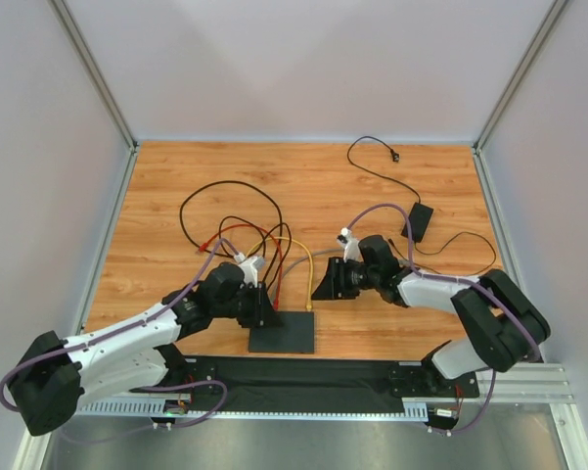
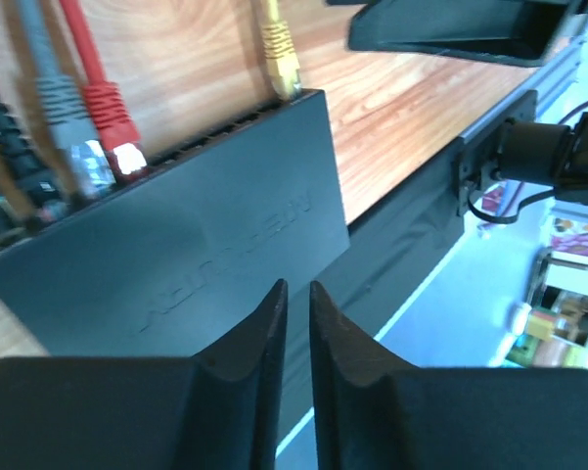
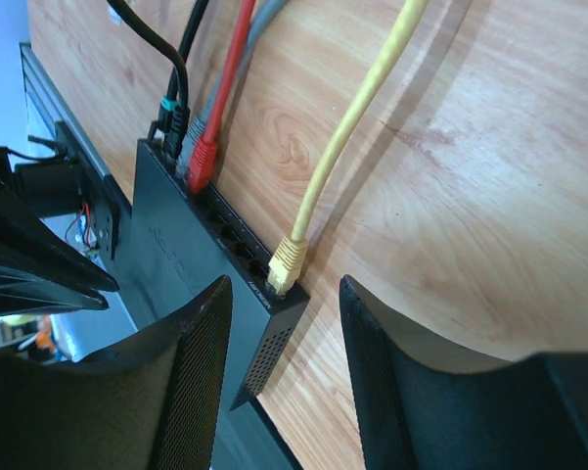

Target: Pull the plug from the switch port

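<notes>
The black network switch is lying flat on the wooden table near its front edge, between the two arms, with its socket row facing away from the bases. The left gripper is hovering over the switch's top face near its left end, its fingers drawn almost together with only a thin slit between them and holding nothing. The right gripper is about half open and closing just off the switch's right end, its two fingers straddling that corner without touching it. The yellow plug is sitting in the end socket, in line with the gap between those fingers and just beyond their tips, its yellow cable running away across the wood. At the other end of the row, a red plug, a grey one and a teal-booted black one are sitting close together in their sockets. A small power adapter is lying well apart, toward the far right.
</notes>
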`<state>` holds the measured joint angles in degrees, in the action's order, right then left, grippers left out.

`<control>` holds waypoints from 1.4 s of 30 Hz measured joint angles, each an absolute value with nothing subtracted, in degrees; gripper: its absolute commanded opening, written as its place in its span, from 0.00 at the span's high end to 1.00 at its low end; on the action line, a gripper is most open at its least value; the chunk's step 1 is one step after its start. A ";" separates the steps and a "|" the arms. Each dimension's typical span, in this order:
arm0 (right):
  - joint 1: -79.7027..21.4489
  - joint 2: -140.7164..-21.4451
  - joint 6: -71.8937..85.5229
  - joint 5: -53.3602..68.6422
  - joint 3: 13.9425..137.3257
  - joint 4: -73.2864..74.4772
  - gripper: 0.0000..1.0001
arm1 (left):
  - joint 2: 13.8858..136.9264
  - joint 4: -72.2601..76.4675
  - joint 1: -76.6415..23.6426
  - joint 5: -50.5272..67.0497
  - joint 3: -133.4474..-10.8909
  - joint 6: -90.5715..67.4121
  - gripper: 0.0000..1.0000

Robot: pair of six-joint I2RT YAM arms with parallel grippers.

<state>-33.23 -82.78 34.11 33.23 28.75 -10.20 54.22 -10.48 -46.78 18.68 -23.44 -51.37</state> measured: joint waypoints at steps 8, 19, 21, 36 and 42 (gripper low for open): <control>-32.91 -91.94 36.32 40.05 27.90 -17.63 0.58 | 59.44 -5.02 -48.27 18.96 -21.56 -55.55 0.92; -32.91 -97.71 39.66 44.64 27.59 -26.61 0.65 | 63.37 -4.19 -48.31 17.02 -19.99 -58.43 1.00; -32.91 -97.82 39.81 44.93 27.29 -27.11 0.66 | 63.35 -4.12 -48.31 16.82 -19.94 -58.74 1.00; -32.77 -101.95 42.39 48.01 26.39 -33.47 0.86 | 63.72 -3.68 -48.31 16.43 -19.94 -59.09 1.00; -32.62 -102.15 43.13 47.57 26.30 -33.28 1.00 | 64.45 -4.10 -48.31 16.43 -20.49 -59.09 1.00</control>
<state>-32.62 -102.15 43.13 47.57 26.30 -33.28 64.45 -4.10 -48.31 16.43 -20.49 -59.09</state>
